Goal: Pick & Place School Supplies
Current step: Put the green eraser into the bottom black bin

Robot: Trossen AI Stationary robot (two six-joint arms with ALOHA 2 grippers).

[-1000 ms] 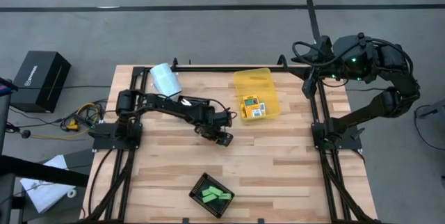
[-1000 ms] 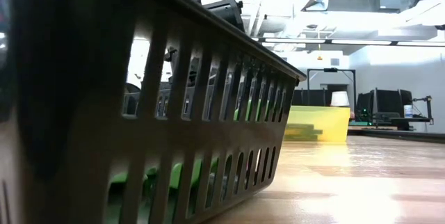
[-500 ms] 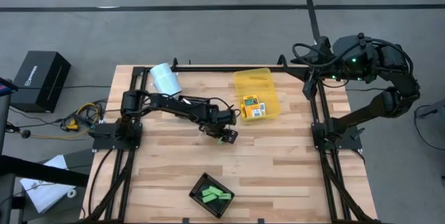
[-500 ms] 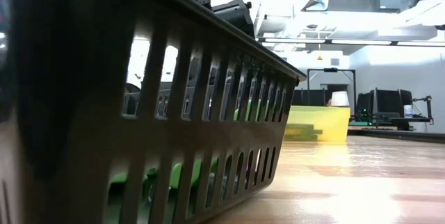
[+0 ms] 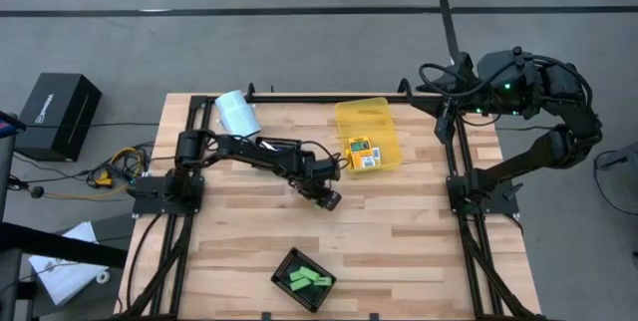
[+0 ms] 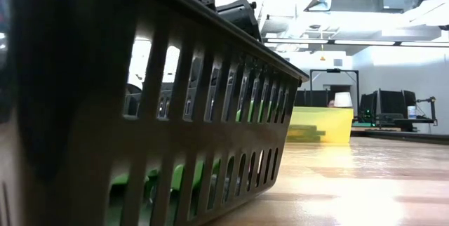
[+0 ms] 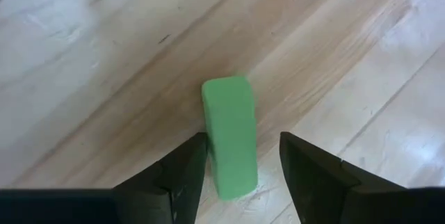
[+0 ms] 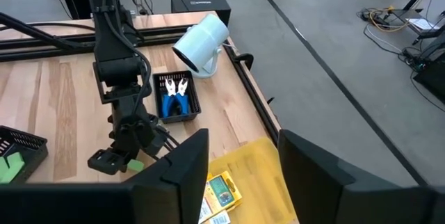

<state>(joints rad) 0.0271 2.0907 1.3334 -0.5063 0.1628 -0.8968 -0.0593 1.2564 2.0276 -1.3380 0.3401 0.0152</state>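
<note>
Near the centre of the pale wooden plank table (image 5: 399, 231), the left gripper (image 7: 238, 165) reaches down with its two dark fingers (image 7: 184, 175) spread on either side of a small light-green oblong piece (image 7: 229, 135) lying flat on the wood, a gap showing at one side. From there, the yellow translucent plastic bin (image 5: 357, 120) holding flat yellow-orange packs with green-white labels (image 5: 363, 154) lies at about one o'clock, and the black slotted tray (image 5: 287, 267) with more light-green pieces (image 5: 308, 281) at six o'clock. The right gripper (image 8: 236, 172) waits raised over the table's back edge, at about two o'clock, its fingers apart and empty, looking toward a small black tray (image 8: 193, 102) of blue-handled scissor-like tools (image 8: 175, 93) beside a pale white-blue cylinder (image 8: 200, 42).
</note>
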